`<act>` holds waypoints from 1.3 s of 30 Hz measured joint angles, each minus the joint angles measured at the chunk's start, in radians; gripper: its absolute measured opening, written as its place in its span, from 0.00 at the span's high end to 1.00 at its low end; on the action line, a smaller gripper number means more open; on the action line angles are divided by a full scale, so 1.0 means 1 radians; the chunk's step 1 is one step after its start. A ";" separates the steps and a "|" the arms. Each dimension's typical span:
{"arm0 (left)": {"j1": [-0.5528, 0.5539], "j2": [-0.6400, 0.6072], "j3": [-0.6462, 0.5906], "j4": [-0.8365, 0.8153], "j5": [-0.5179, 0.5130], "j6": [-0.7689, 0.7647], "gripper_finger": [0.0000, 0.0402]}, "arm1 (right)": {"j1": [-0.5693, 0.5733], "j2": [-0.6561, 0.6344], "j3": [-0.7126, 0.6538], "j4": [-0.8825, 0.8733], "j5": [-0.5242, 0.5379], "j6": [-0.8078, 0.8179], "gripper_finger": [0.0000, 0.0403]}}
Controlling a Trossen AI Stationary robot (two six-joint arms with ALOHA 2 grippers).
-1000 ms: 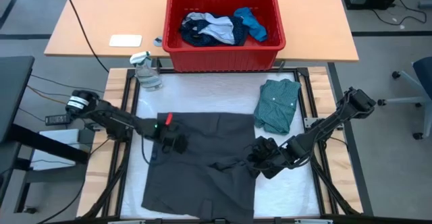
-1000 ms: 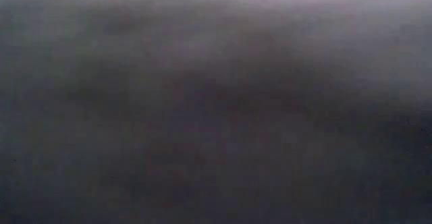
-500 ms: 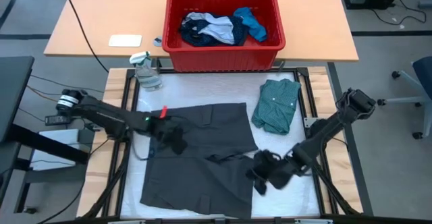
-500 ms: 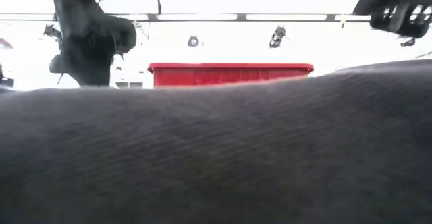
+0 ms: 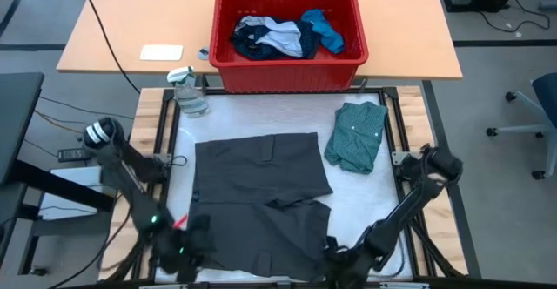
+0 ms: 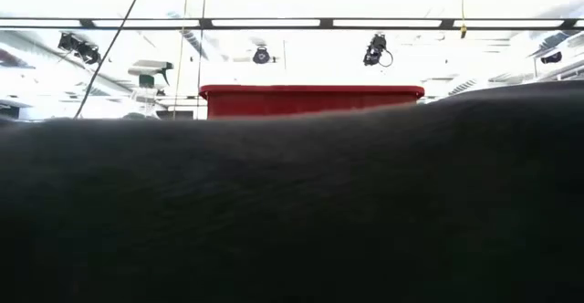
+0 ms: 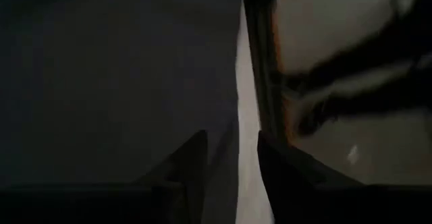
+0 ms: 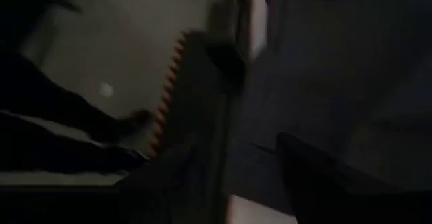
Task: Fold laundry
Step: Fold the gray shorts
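The dark grey piece [image 5: 261, 198] lies spread flat on the white mat, with a loose fold near its middle. In the low view the dark grey piece [image 6: 292, 212] fills the foreground. My left gripper [image 5: 187, 252] is open over the piece's near left corner. In the left wrist view my left gripper [image 7: 231, 135] stands over the piece's near edge. My right gripper [image 5: 339, 258] is open at the near edge, beside the near right corner; in its own view my right gripper [image 8: 236, 143] faces dark cloth. The teal-green shirt [image 5: 357, 135] lies folded at the far right.
The red bin [image 5: 287, 32] beyond the mat's far edge holds the blue, navy and whitish pieces. A clear spray bottle [image 5: 190, 93] stands at the mat's far left corner. A dark frame [image 5: 170, 141] borders the white mat. Bare mat [image 5: 365, 202] shows right of the grey piece.
Both grippers have left the middle of the dark grey piece and swung toward the table's near edge, the left to the near left corner, the right to the near right. The cloth that blocked the low view has dropped, and the piece lies flatter with its far edge slightly farther.
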 joint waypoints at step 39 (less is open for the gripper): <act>-0.001 0.010 0.244 -0.269 0.041 0.019 1.00 | -0.076 -0.194 0.189 -0.409 -0.177 0.171 0.98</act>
